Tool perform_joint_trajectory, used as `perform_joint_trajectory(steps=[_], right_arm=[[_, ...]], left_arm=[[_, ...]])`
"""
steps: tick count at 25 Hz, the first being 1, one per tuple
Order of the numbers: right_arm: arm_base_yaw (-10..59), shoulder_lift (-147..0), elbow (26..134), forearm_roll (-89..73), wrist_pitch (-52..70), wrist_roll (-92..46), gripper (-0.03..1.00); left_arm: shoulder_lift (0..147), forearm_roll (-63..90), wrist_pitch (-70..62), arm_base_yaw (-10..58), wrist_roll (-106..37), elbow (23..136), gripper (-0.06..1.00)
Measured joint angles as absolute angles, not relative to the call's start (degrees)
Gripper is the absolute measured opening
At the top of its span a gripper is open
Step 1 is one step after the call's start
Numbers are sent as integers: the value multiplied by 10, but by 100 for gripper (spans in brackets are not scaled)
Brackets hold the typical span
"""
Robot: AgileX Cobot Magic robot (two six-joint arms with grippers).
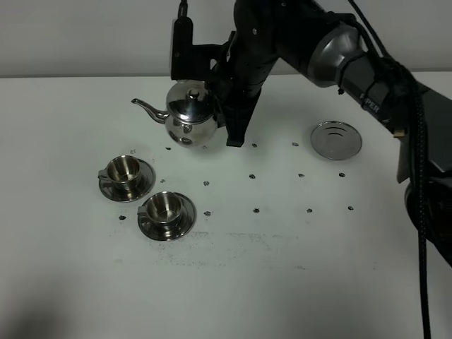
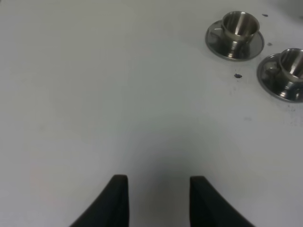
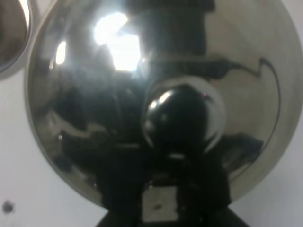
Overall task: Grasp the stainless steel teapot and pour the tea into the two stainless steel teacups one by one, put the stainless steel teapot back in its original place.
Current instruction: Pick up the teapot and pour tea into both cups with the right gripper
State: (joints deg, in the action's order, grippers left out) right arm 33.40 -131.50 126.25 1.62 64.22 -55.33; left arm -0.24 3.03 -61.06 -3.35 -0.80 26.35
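Observation:
The stainless steel teapot is upright behind the two teacups, its spout pointing left. My right gripper reaches across the middle and is shut on the teapot's handle side. The right wrist view is filled by the domed lid and its knob. The far teacup and the near teacup each stand on a saucer; both also show in the left wrist view. The ringed steel disc lies bare at the right. My left gripper is open over bare table.
The white table has small dark specks across its middle. The right arm's black links and cables hang over the back right. A steel rim shows at the edge of the right wrist view.

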Motion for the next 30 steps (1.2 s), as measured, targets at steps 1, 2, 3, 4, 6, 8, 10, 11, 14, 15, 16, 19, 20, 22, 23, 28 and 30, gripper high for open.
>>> perform_joint_trajectory(steps=[1,2,3,4,6,8,10,11,14,15,16,19,20,22,23,28,30], right_arm=[[339,-1320,1267,20,642,-554,18],[346,-1326,1271,28,644,-555,18],[350,-1329,1272,34,644,-555,18],[356,-1333,1273,40,644,-556,18],[365,-1339,1274,60,645,-557,18],[372,-1345,1274,81,645,-557,18],[378,-1349,1274,101,641,-558,18],[379,-1349,1274,107,638,-558,18],[383,-1353,1274,123,635,-562,18],[385,-1355,1275,130,629,-563,18],[386,-1358,1275,134,626,-563,18],[392,-1367,1275,149,616,-569,18],[394,-1370,1275,152,615,-570,18],[398,-1374,1275,161,613,-571,18],[402,-1377,1275,167,613,-571,18],[414,-1386,1275,190,606,-572,18],[416,-1387,1275,195,599,-573,18]], left_arm=[[-2,30,-611,-33,-9,263,36],[-2,30,-611,-33,-9,263,36],[-2,30,-611,-33,-9,263,36],[-2,30,-611,-33,-9,263,36],[-2,30,-611,-33,-9,263,36],[-2,30,-611,-33,-9,263,36],[-2,30,-611,-33,-9,263,36],[-2,30,-611,-33,-9,263,36],[-2,30,-611,-33,-9,263,36],[-2,30,-611,-33,-9,263,36],[-2,30,-611,-33,-9,263,36],[-2,30,-611,-33,-9,263,36],[-2,30,-611,-33,-9,263,36],[-2,30,-611,-33,-9,263,36],[-2,30,-611,-33,-9,263,36],[-2,30,-611,-33,-9,263,36],[-2,30,-611,-33,-9,263,36]])
